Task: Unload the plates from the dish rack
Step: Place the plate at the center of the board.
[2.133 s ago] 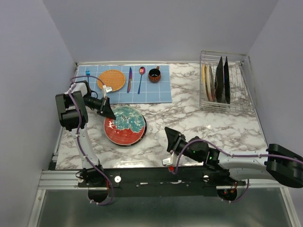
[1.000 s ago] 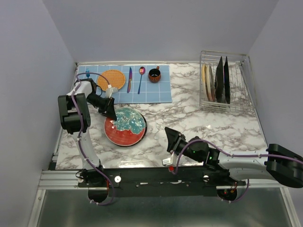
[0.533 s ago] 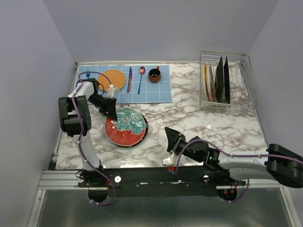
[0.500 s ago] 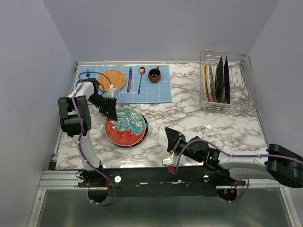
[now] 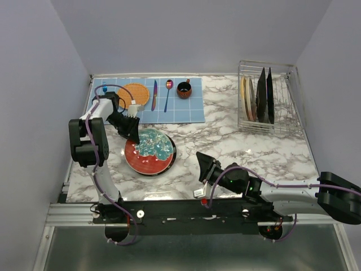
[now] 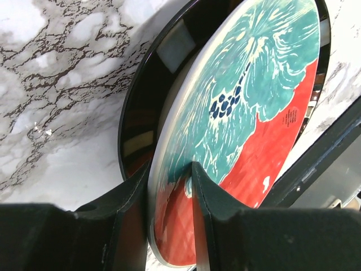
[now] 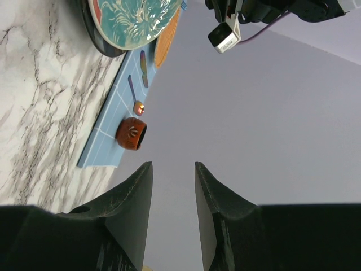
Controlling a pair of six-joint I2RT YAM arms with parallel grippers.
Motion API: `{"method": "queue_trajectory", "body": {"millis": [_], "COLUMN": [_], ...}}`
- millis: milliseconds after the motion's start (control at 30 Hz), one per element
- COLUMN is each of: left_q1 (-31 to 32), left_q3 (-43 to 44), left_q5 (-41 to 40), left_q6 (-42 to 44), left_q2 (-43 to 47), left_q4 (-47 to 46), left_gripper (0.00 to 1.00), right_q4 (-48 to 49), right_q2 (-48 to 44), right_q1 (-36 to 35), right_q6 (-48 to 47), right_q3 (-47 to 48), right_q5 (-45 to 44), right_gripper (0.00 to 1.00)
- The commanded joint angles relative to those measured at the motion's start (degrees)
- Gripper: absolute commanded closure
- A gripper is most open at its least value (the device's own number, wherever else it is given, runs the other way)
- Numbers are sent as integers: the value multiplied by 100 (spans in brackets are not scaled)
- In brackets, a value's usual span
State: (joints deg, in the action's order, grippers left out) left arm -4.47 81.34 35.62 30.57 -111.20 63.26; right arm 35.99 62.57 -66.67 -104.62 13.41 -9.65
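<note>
A round red plate with a teal centre (image 5: 149,149) lies on top of a black-rimmed plate (image 5: 169,157) on the marble table, left of centre. My left gripper (image 5: 132,132) is shut on the red plate's far-left rim. In the left wrist view the fingers (image 6: 200,186) pinch that rim (image 6: 248,113), and the black plate (image 6: 141,113) lies under it. The wire dish rack (image 5: 286,96) stands at the back right and holds upright cream plates (image 5: 247,99) and dark plates (image 5: 265,95). My right gripper (image 5: 202,164) is open and empty near the table's front centre.
A blue mat (image 5: 186,110) at the back left carries an orange woven disc (image 5: 133,95), a knife (image 5: 154,95), a spoon (image 5: 167,94) and a brown cup (image 5: 184,89). The right wrist view shows the cup (image 7: 131,134) and the stacked plates (image 7: 135,20). Walls enclose the table.
My left arm's wrist has swung a little to the right while the gripper stays on the red plate's rim. The plate has hardly moved. The right arm has not moved.
</note>
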Motion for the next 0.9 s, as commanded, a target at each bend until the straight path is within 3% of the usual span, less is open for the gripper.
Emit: {"method": "queue_trajectory", "body": {"millis": [0, 400, 567, 867], "left_q1": [86, 236, 254, 254], "left_q3": [-110, -206, -198, -277], "left_q5": [-1152, -1470, -1347, -1153], "left_q6": [107, 28, 107, 160], "left_q2": [195, 265, 178, 133], "left_q4": [-693, -912, -833, -868], "left_gripper": [64, 64, 56, 52], "right_q4": [66, 49, 66, 66], "right_q2": [-34, -78, -78, -95], "right_q1": [-21, -21, -12, -12], "right_q6": [-6, -6, -6, -6], "right_q3": [13, -40, -40, -58], "right_q5": [130, 139, 148, 121], "right_gripper": [57, 57, 58, 59]}}
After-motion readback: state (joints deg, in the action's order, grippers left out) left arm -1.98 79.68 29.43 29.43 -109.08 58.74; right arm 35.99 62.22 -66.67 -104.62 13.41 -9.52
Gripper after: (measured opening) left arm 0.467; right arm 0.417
